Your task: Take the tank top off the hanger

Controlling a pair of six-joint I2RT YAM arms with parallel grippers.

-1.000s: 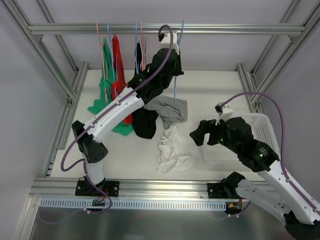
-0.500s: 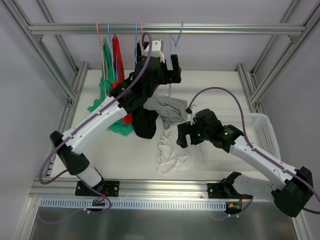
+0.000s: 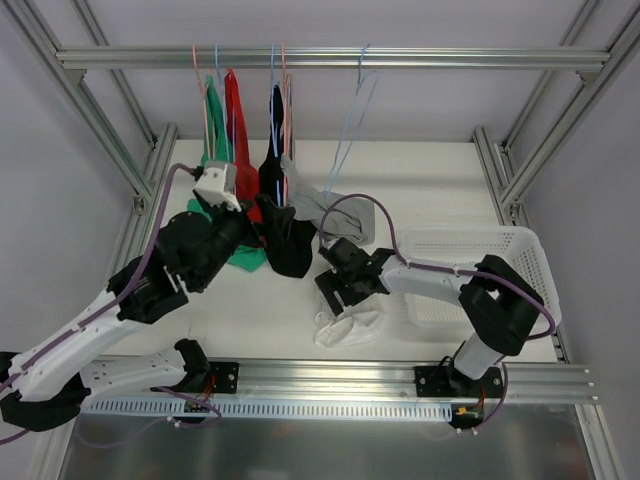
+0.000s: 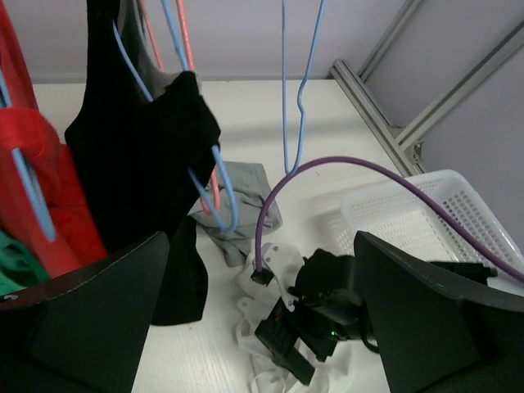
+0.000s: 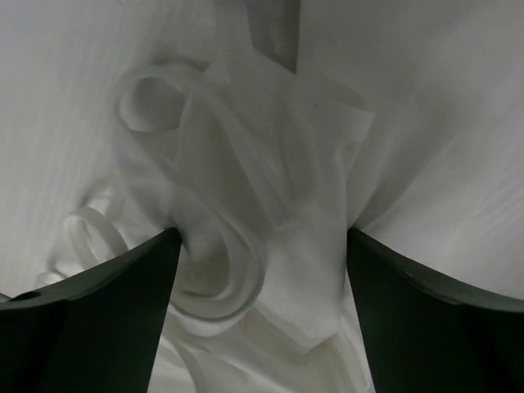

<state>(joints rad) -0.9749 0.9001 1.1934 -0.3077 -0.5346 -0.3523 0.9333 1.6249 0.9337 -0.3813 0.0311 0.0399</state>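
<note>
The left claw [image 4: 260,241] has dropped back from the rail [image 3: 300,58] to the near left and stands wide open, holding nothing. The blue hanger [image 4: 284,98] hangs bare. The white tank top [image 3: 350,322] lies crumpled on the desk [image 3: 430,190]. The right claw [image 5: 262,237] has swung over it, open, a finger on each side of the cloth; whether they touch it is unclear. The basket [image 3: 520,240] stands just right of the top, with the right arm lying across it.

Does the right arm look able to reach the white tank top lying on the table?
Likely yes: the right hand hangs right over the white tank top, jaws open astride its folds, with nothing in between.
</note>
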